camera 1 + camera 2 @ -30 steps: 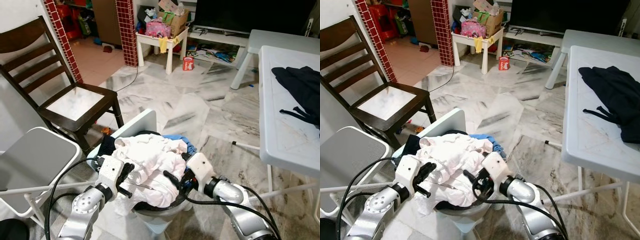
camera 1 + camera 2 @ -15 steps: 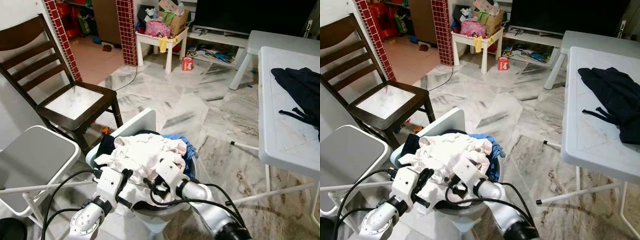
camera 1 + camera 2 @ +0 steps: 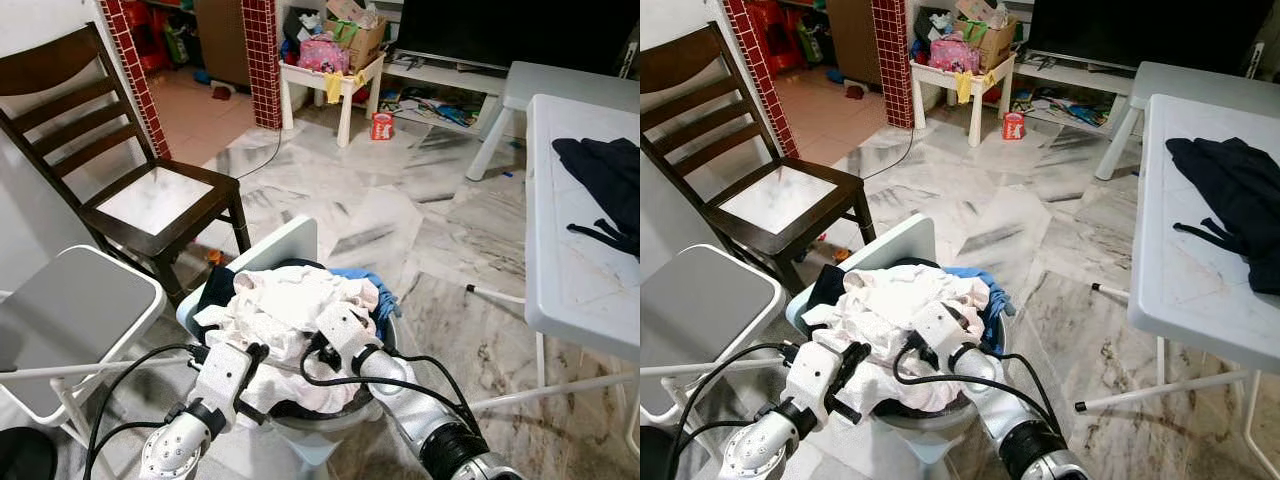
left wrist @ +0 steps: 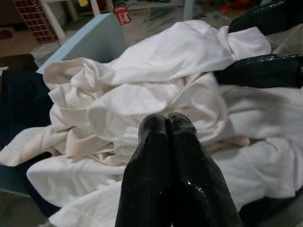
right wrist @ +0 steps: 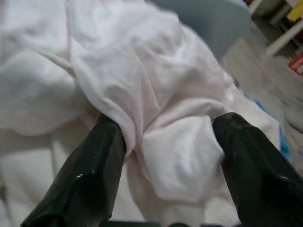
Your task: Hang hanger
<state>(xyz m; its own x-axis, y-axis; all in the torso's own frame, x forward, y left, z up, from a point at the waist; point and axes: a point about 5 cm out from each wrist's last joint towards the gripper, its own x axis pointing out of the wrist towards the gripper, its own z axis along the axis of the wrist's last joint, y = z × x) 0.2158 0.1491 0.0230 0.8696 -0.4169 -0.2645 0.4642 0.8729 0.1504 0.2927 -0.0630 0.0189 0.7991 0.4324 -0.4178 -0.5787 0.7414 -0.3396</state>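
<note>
A fold of crumpled white cloth point(image 5: 156, 118) is straddled by the spread right pincer point(image 5: 168, 156), the left pincer point(image 4: 165, 125) pressed together beside it; several layers could be dragged from the round pale-blue plastic basket point(image 3: 300, 240).

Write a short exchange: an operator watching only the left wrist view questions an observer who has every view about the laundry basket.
Operator: My left gripper is shut above the white cloth. What is the right one doing?
Observer: The right gripper is open, its two fingers pressed into the pile with a fold of white cloth bulging between them.
Operator: Is there any clothing outside the basket?
Observer: Yes. A dark garment lies on the white table to the robot's right.
</note>
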